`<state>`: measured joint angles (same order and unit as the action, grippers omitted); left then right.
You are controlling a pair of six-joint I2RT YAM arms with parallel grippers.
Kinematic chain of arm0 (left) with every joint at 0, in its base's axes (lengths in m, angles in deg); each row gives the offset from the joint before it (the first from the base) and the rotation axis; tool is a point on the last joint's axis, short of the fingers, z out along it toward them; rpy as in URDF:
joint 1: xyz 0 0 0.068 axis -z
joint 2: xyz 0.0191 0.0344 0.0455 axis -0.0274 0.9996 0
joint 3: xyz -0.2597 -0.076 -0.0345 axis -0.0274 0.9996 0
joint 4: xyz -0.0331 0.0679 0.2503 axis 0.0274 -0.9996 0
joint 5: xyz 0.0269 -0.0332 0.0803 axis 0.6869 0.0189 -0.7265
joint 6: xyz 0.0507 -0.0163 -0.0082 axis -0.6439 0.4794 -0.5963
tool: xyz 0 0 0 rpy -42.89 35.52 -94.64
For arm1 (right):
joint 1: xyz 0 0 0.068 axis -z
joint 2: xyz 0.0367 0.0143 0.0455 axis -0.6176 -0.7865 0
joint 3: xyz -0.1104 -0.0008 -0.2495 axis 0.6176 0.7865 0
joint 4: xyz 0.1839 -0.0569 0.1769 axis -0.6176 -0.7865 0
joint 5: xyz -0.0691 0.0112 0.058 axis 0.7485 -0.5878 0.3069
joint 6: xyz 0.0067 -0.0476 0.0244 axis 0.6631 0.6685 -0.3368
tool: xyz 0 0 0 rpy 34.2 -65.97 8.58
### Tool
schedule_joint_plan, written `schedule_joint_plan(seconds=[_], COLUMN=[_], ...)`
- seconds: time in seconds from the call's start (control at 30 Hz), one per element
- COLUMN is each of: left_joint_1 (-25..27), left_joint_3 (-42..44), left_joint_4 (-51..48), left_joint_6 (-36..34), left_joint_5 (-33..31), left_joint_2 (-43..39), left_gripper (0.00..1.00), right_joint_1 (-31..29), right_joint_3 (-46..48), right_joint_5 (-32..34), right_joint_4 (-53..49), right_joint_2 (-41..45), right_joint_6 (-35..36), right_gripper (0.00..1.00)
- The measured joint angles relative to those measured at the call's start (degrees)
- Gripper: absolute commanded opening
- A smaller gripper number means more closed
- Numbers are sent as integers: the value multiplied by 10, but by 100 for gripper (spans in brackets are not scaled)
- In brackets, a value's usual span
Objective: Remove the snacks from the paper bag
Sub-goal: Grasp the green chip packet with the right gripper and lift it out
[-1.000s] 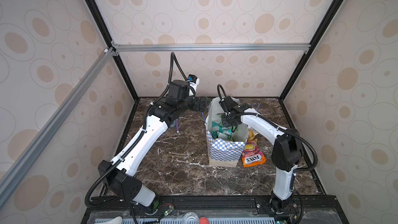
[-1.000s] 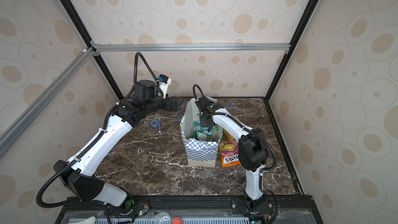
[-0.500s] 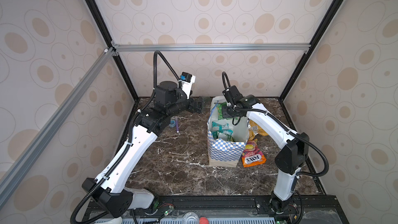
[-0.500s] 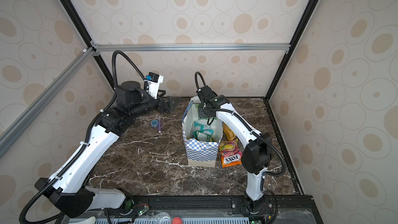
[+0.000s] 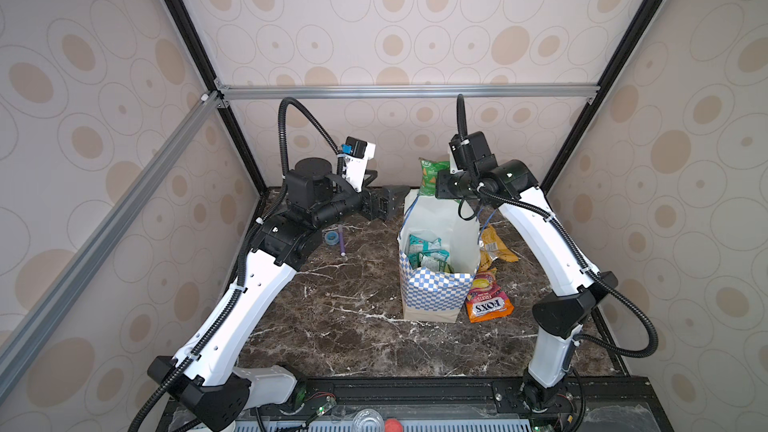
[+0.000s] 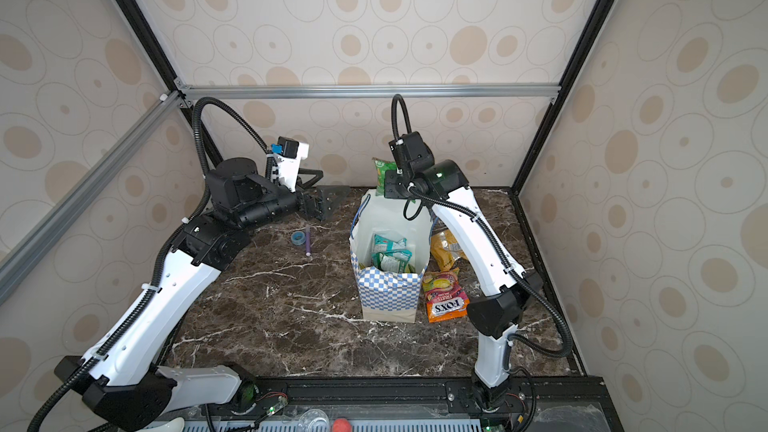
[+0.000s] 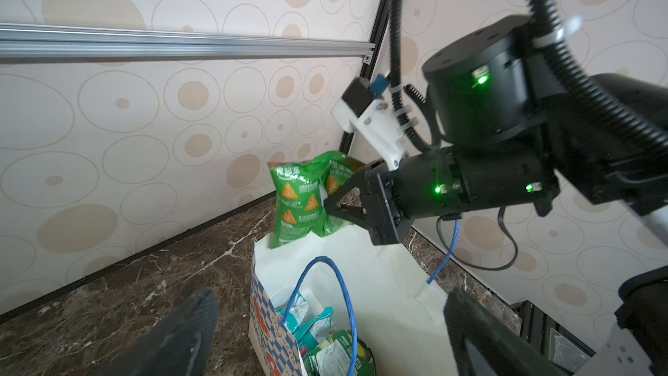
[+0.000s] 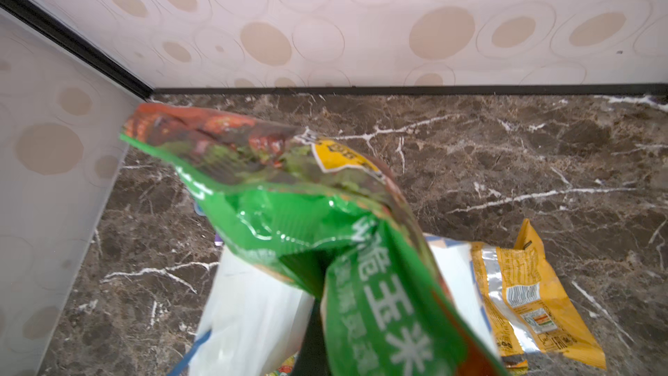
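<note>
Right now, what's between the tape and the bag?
The pen lies there, right beside the tape. Past it there is only bare table up to the bag. Both top views show it.

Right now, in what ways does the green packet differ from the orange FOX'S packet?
The green packet is in the air above the paper bag; the FOX'S packet lies on the table beside the bag.
The shut right gripper pinches the green packet; nothing holds the FOX'S packet.
The green packet is roughly upright; the FOX'S packet lies flat.
Both are crinkly snack packets outside the bag.
</note>
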<state>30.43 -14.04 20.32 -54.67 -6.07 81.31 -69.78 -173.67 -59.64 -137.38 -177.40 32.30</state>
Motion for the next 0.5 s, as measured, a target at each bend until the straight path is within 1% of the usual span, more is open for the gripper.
schedule_joint_plan(seconds=[0.13, 0.23, 0.33, 0.5], left_joint_1=[14, 35, 67, 132], left_joint_3=[1, 3, 4, 7], left_joint_4=[10, 16, 23, 49], left_joint_6=[10, 17, 22, 29], left_joint_5=[-4, -17, -38, -76], left_joint_2=[0, 0, 0, 0], left_gripper=[98, 98, 98, 98], right_joint_1=[10, 37, 88, 194], right_joint_3=[-74, -100, -101, -90], right_joint_5=[-6, -26, -64, -140], right_joint_4=[-2, 4, 13, 28], right_joint_2=[6, 24, 47, 72], right_joint_6=[-5, -22, -54, -110], right_gripper=[0, 0, 0, 0])
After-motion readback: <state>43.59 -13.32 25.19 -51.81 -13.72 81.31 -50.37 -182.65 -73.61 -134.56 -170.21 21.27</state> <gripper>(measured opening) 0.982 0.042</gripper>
